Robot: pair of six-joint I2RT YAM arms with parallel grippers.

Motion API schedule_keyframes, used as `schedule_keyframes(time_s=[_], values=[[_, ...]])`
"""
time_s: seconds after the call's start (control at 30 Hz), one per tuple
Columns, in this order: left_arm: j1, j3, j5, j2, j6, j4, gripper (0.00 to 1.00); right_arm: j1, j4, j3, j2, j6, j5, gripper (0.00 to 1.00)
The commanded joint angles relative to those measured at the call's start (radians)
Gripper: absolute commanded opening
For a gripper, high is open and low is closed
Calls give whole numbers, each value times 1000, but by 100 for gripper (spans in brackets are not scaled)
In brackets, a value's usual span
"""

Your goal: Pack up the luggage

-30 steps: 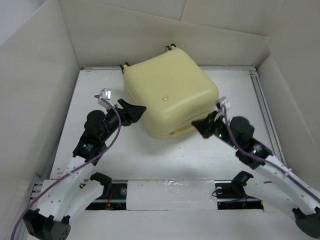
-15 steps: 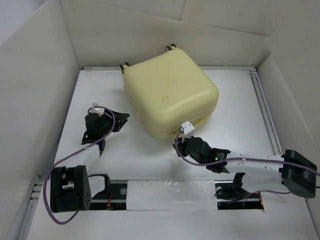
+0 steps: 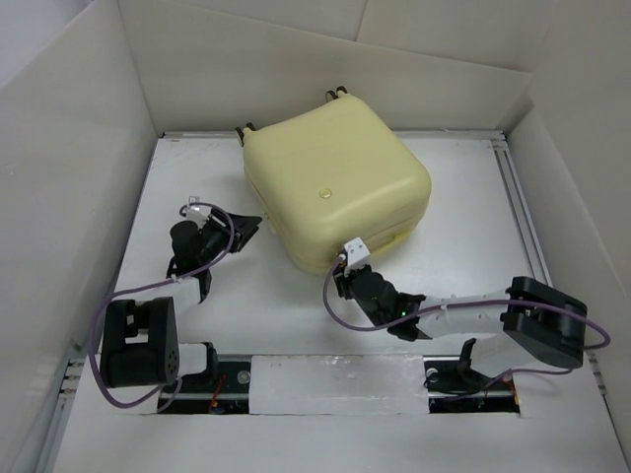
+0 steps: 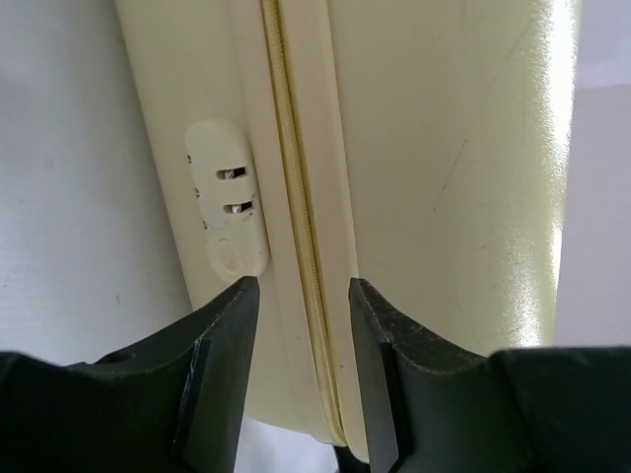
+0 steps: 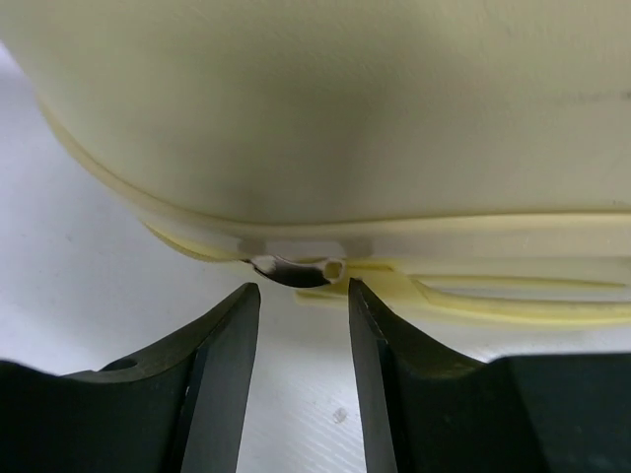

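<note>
Luggage [image 3: 335,187] lies closed, shell up, on the far middle of the worktop [image 3: 473,197], with its wheels [image 3: 336,95] toward the far edge. We find the left gripper [image 3: 246,229] just beside its left side, jaws narrowly parted and empty, aimed at the zipper [image 4: 296,197] next to a small lock panel [image 4: 229,207]. The right gripper [image 3: 343,279] sits at the case's near corner, jaws narrowly parted and empty, in line with the zipper pull [image 5: 296,268]. We cannot tell whether it touches.
</note>
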Motion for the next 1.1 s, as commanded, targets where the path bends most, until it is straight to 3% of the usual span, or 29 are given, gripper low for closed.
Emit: schedule_keyframes(time_s=[0.0,0.23,0.33,0.43,0.53,0.7,0.83,1.0,1.07], values=[[-16,-23,29,6,-7,115,38,24,195,43,2,-58,58,47],[-26,-32,9,24,2,124,35,36,305,52,51,-111,69,47],[-26,-41,9,24,2,124,34,36,333,72,87,-120,69,31],[-26,-41,9,33,13,124,33,45,333,82,96,-111,81,4],[-55,-52,-6,33,36,124,27,45,323,63,49,-74,106,0],[-291,-41,-132,4,47,112,21,55,234,-12,-122,15,106,0],[-404,-6,-197,39,24,112,19,73,93,-67,-304,60,97,0],[-563,38,-261,104,-31,182,14,94,-218,-99,-565,160,52,0],[-707,75,-347,138,-31,182,14,94,-321,-99,-645,208,52,0]])
